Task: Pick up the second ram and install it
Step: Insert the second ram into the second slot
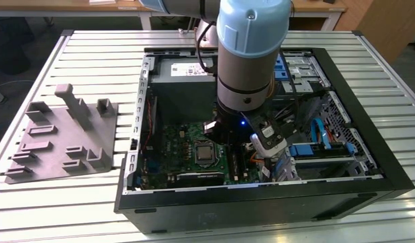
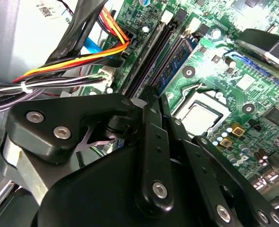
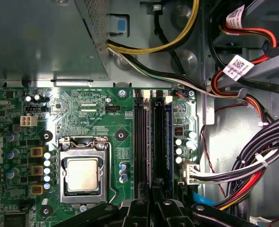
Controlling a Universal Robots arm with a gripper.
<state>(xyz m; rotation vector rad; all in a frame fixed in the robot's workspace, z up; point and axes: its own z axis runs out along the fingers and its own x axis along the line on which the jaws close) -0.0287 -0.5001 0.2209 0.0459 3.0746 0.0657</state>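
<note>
My gripper (image 3: 154,204) reaches down into the open computer case (image 1: 386,167) and hangs over the motherboard's memory slots. Its fingers (image 2: 151,123) stand close together, shut on a thin dark stick seen edge-on, the second ram (image 3: 156,142). This stick lies along a black slot. Right beside it, an identical stick with a blue label (image 3: 167,137) (image 2: 177,59) sits in the neighbouring slot. I cannot tell how deep the second ram sits. In the exterior view the arm (image 1: 251,55) covers the far part of the slots.
A grey moulded tray (image 1: 59,147) lies on the slatted table at the exterior view's left. The processor socket (image 3: 82,172) (image 2: 201,116) is beside the slots. Cable bundles (image 3: 253,156) (image 2: 82,56) hang close on the other side. The power supply box (image 3: 40,38) is beyond the slot ends.
</note>
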